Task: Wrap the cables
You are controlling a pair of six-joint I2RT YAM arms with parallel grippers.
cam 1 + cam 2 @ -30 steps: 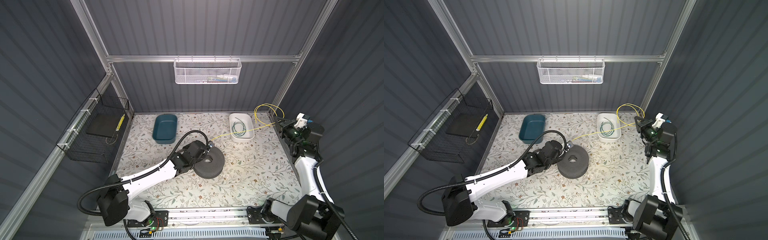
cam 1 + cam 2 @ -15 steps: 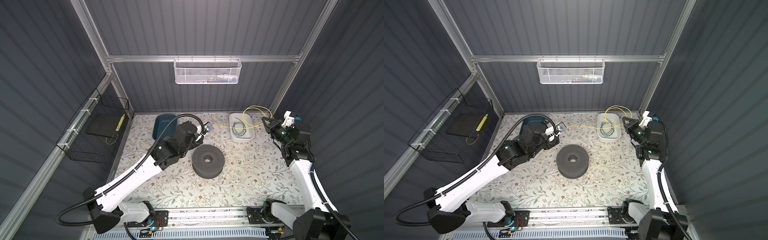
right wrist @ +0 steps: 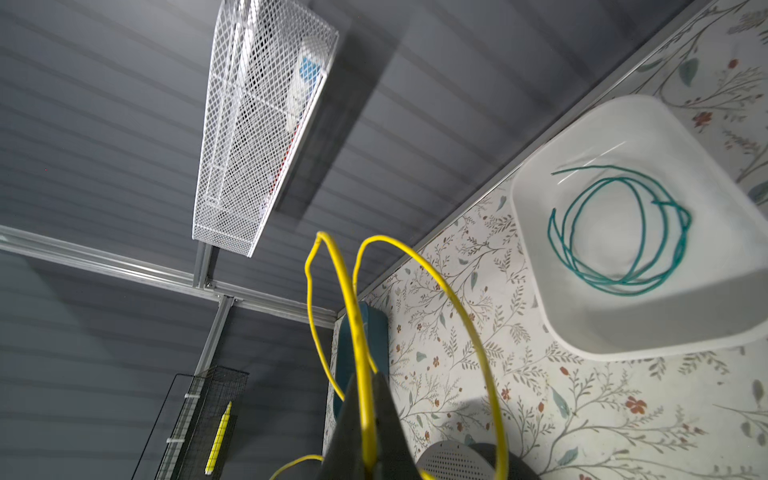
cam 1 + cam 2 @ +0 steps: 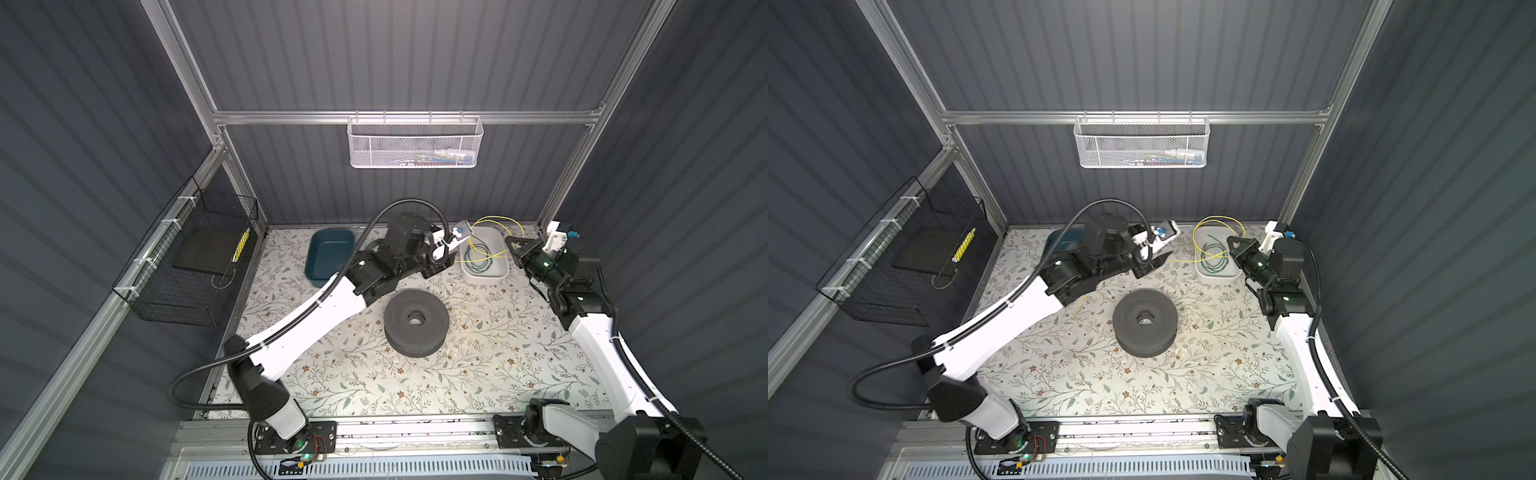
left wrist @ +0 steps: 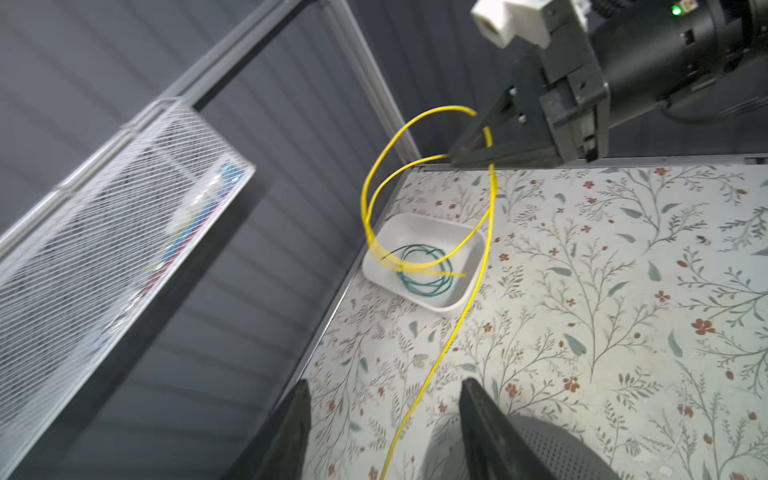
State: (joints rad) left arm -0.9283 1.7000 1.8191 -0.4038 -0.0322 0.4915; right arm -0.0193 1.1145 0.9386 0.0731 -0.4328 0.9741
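The yellow cable (image 4: 498,218) arcs in loose loops over the white tray (image 4: 496,276) at the back right. My right gripper (image 4: 513,245) hangs beside the tray, shut on that cable (image 3: 361,399). One strand (image 5: 438,353) runs down between the fingers of my left gripper (image 5: 386,382), which stands open without touching it. The left gripper (image 4: 1152,266) hovers just left of the tray. Inside the tray, the green cable (image 3: 619,284) lies coiled. A yellow tail (image 4: 1077,305) reaches the mat under the left arm.
A black perforated foam ring (image 4: 415,328) sits mid-table. A teal bin (image 4: 330,253) stands at the back, partly behind the left arm. A white mesh basket (image 4: 415,143) hangs on the rear wall and a black wire basket (image 4: 195,257) on the left wall.
My left gripper left the foam ring, rose toward the tray and opened. The right gripper carried the yellow cable leftward, closer to the tray.
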